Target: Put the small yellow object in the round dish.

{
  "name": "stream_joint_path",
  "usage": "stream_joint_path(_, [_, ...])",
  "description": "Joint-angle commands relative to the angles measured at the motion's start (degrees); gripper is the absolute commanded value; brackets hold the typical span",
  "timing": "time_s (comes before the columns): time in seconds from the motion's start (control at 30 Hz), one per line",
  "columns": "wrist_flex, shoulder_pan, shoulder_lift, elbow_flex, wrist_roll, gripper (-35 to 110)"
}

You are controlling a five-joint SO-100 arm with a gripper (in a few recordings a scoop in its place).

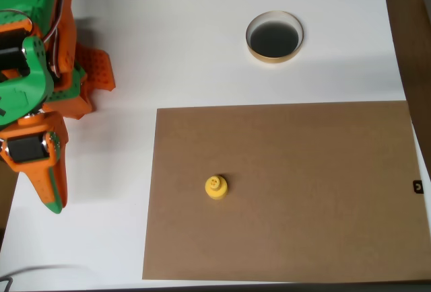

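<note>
The small yellow object (216, 187) stands upright on a brown board, left of the board's middle, its dotted knob facing up. The round dish (274, 58) sits on the white table beyond the board's far edge, tan rim around a dark inside with nothing in it. My orange and green gripper (54, 201) lies at the far left of the overhead view, pointing down the picture over the white table. Its fingers appear pressed together with nothing between them. It is well left of the yellow object and far from the dish.
The brown board (303, 238) covers most of the lower right of the white table (168, 36). The arm's orange and green base (40, 50) fills the upper left corner. A small black clip (418, 186) sits at the board's right edge, beside the table's edge.
</note>
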Motion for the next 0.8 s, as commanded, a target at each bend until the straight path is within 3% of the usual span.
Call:
stream_joint_path(0.0, [2.90,1.14,2.02,-1.41,0.44,1])
stream_joint_path(0.27, [2.29,1.23,2.02,-1.23,0.26,3])
stream_joint_path(0.77, [0.09,-2.37,-0.09,-9.05,-1.23,18])
